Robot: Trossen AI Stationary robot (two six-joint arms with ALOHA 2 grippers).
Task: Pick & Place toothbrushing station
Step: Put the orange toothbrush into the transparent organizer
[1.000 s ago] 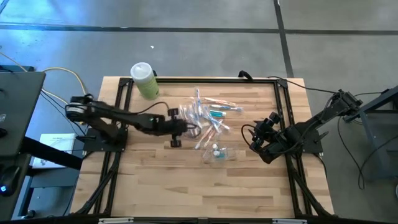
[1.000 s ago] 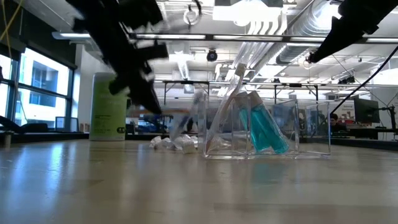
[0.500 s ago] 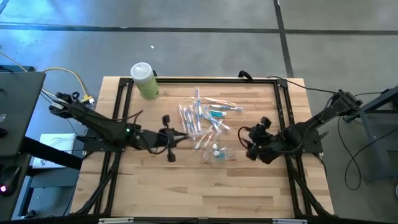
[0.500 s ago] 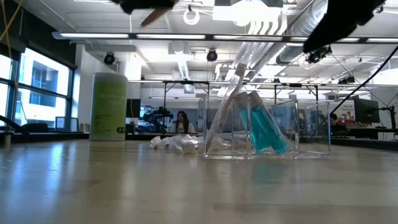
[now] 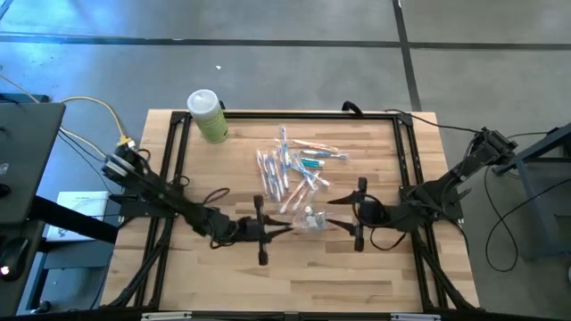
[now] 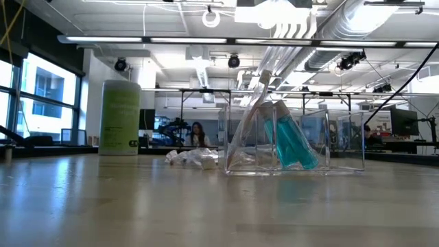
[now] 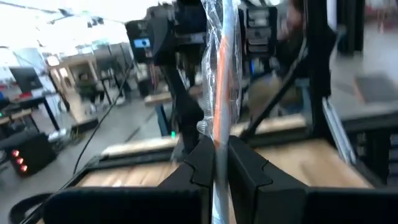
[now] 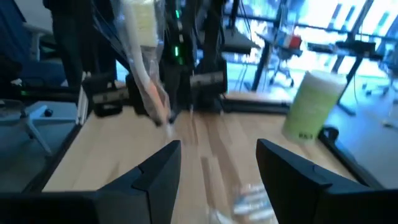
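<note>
Several wrapped clear-white toothbrushes with teal and orange parts [image 5: 290,168] lie in a loose pile on the wooden table. The see-through holder [image 5: 312,219] stands near the middle; in the low view the holder [image 6: 295,145] has a teal piece and a leaning stick inside. My left gripper [image 5: 282,228] is just left of the holder, shut on one wrapped toothbrush [image 7: 219,93] with an orange part. My right gripper [image 5: 337,217] faces it from the holder's right side, open and empty [image 8: 217,163]. Neither gripper shows in the low view. My left gripper pinches the wrapped toothbrush's lower shaft [image 7: 217,152] between its two fingers [image 7: 202,163], wrapper and all. The fingers lie level, pointing toward the table's right, across the stick. The toothbrush stands about upright above the fingers, clear of the table; it also shows in the right wrist view [image 8: 146,74].
A light-green bottle with a white cap [image 5: 207,114] stands at the far left of the table. A black frame [image 5: 401,160] runs around the work area. Bare wood [image 5: 294,276] lies toward the near edge.
My left gripper has left the toothbrush pile, risen out of the low view and gone toward the near edge and the holder, carrying one wrapped toothbrush lifted clear. My right gripper has gone left toward the holder and turned to face the left gripper.
</note>
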